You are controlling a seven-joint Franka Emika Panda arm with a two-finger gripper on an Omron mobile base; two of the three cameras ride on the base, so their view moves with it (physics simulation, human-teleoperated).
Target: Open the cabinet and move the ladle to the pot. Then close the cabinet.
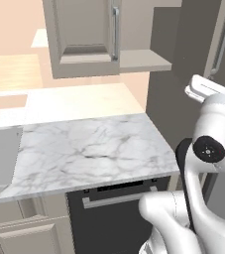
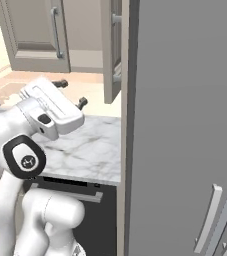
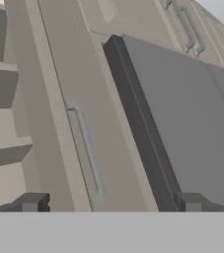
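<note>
Reaching toward the cabinet, the fingers stand spread wide and empty, touching nothing. In the hand view, a vertical silver bar handle on a beige door lies straight ahead between the two tips, its long axis running along the door's edge. The right-hand door appears swung ajar beside the tall dark grey unit. Below lies the marble counter.

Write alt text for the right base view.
The robot's open claw hovers above a marble counter, facing a wall cabinet whose right door stands swung open. A tall dark grey unit takes up the right half.
</note>
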